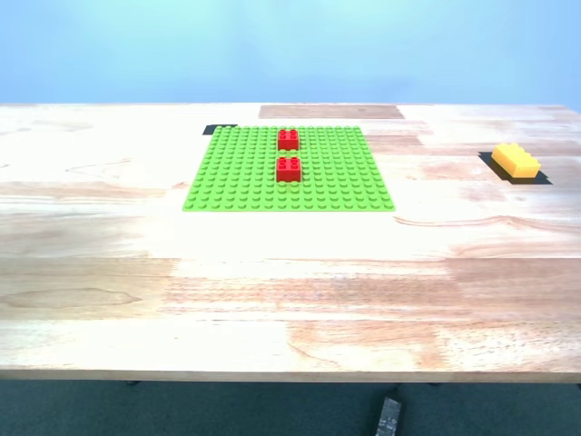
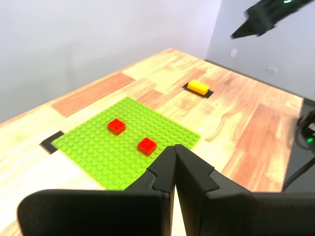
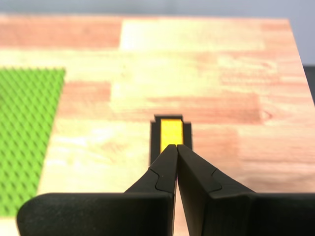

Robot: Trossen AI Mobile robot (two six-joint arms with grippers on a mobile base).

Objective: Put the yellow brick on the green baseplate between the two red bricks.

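The yellow brick [image 1: 515, 161] [image 2: 198, 87] [image 3: 171, 132] lies on a black patch at the exterior view's right. The green baseplate [image 1: 245, 182] [image 2: 98, 147] [image 3: 24, 128] lies flat in the middle of the table. Two red bricks [image 1: 288, 139] [image 1: 289, 169] [image 2: 116, 126] [image 2: 147, 145] stand on it in a line, a few stud rows apart. My first gripper [image 2: 174, 146] is shut and empty, high above the table near the baseplate. My second gripper [image 3: 176, 146] is shut and empty, pointing along the yellow brick from above. Neither gripper shows in the exterior view.
A wooden table [image 1: 290, 291] holds everything. A black patch [image 2: 50, 142] peeks from under a baseplate corner. The other arm [image 2: 266, 17] hangs high in the first wrist view. A dark object [image 1: 388, 416] shows below the table's near edge.
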